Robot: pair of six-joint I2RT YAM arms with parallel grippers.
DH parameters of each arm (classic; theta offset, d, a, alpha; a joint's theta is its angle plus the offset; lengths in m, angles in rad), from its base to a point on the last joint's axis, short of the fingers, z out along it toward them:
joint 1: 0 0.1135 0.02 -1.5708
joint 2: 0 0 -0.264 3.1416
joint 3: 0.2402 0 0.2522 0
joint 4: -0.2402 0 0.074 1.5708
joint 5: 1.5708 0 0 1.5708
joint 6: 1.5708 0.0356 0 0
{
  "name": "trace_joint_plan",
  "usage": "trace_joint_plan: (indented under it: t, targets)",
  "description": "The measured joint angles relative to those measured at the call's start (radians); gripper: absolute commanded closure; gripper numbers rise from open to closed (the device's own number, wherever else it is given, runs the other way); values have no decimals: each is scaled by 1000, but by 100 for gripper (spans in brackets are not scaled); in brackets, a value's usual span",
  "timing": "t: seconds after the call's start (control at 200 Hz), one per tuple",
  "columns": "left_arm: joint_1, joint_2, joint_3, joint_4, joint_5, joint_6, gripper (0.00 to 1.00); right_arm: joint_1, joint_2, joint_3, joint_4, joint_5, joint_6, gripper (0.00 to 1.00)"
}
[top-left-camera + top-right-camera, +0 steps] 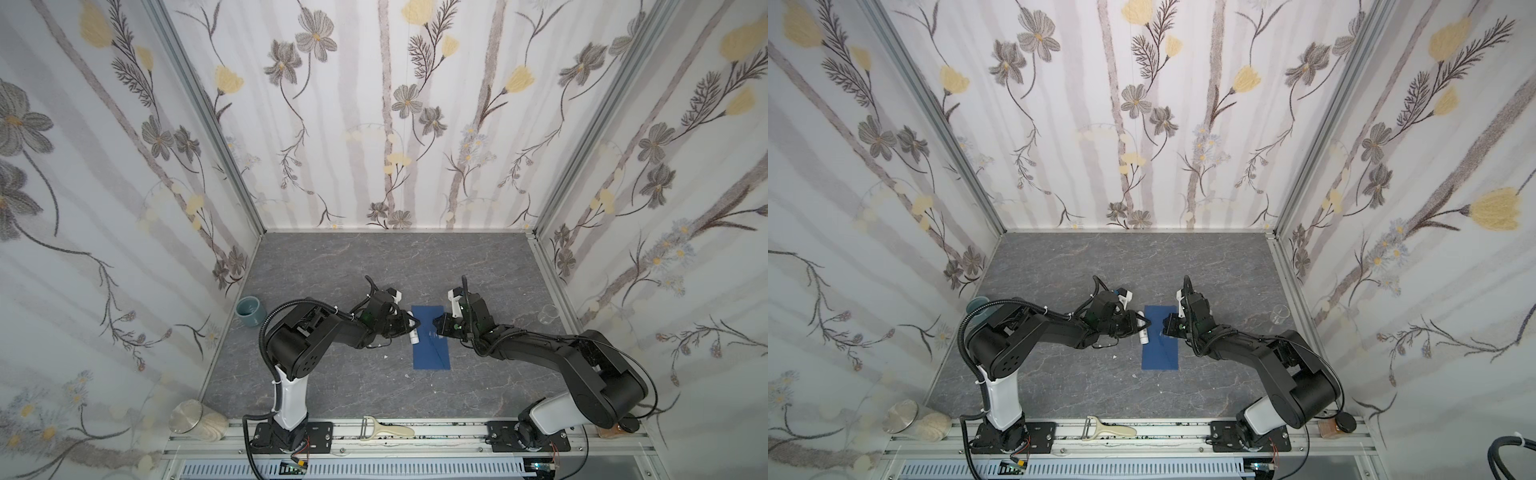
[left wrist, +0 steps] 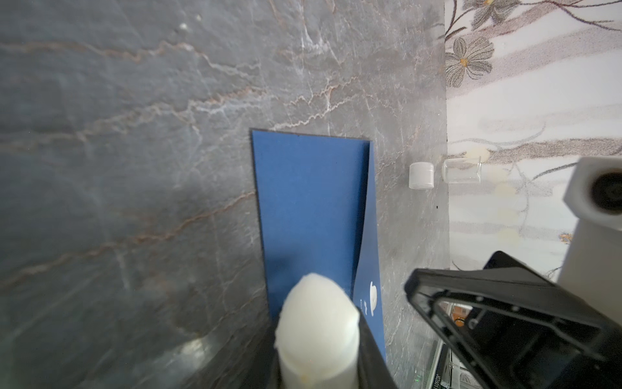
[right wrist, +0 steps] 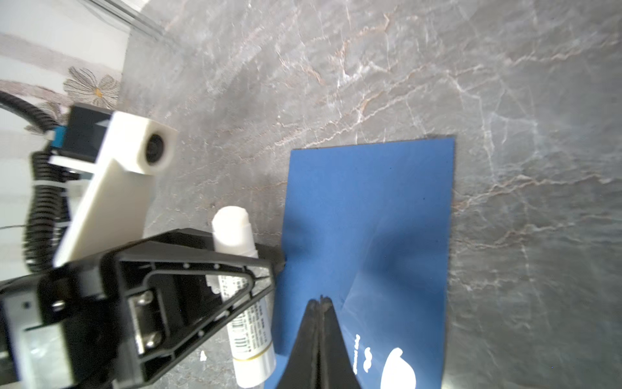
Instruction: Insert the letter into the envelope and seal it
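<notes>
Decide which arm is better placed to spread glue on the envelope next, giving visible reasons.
Left, probably. The left gripper holds the uncapped glue stick beside the envelope. The right gripper, jaws shut, holds nothing over the envelope's middle.

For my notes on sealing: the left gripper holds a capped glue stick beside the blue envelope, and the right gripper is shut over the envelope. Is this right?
Only "capped" is wrong: the left wrist view shows the glue stick bare-tipped, no cap. The left gripper holds it beside the blue envelope, with the right gripper shut over it.
</notes>
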Motion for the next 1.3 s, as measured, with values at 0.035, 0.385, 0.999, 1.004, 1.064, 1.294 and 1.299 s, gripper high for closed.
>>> trace_joint_plan:
  t: [0.035,0.385,0.999,1.004,1.064,1.294,1.299]
  targets:
    - [0,0,-2,2,0,-3,100,0,-12,-6,-3,10,0,100]
    - [-2,-5,-5,0,-7,-10,100,53,-8,-91,-26,10,40,100]
    - [-5,-14,-22,10,-15,-13,100,64,-55,-80,-56,20,60,100]
    - [-5,-14,-22,10,-15,-13,100,64,-55,-80,-56,20,60,100]
    - [-5,-14,-22,10,-15,-13,100,65,-50,-84,-59,19,61,100]
    - [-5,-13,-19,7,-16,-14,100,80,73,-61,21,2,79,100]
    - [-5,-13,-19,7,-16,-14,100,80,74,-61,22,2,79,100]
